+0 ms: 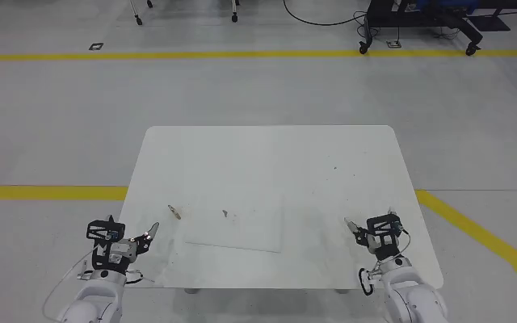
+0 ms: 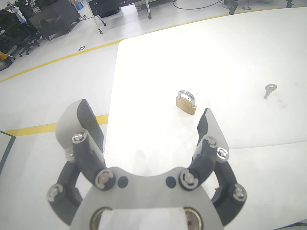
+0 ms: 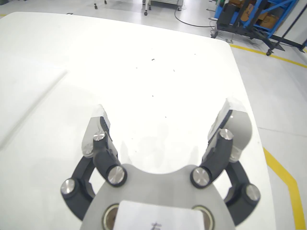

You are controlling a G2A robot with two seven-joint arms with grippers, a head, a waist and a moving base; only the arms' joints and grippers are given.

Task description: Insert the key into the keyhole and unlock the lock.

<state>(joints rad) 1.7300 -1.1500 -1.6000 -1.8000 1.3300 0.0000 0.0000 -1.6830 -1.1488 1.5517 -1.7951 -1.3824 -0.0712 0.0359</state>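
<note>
On the white table (image 1: 339, 153), toward its near left part, a brass lock (image 2: 185, 102) sits with its silver shackle pointing away from the left gripper (image 2: 144, 111). The shackle seems seated in the body, though this is too small to be sure. To the lock's right, well apart from it, a small silver key (image 2: 269, 90) lies flat, its round head farther from the robot than its blade. From above, the lock (image 1: 173, 211) and key (image 1: 226, 214) are tiny marks. The key appears to lie on a thin white sheet (image 1: 250, 234) spread over the table's near middle, and the lock sits about at the sheet's left edge. Whether the lock is on the sheet cannot be told. The left gripper (image 1: 132, 228) hangs at the table's near left corner with its fingers spread wide and nothing between them. One finger is over the floor, the other over the tabletop, and the lock is near but apart. The right gripper (image 3: 165, 106) hangs over the near right part of the table, also spread wide and holding nothing, well apart from the key; from above it (image 1: 372, 220) sits close to the right edge.
</note>
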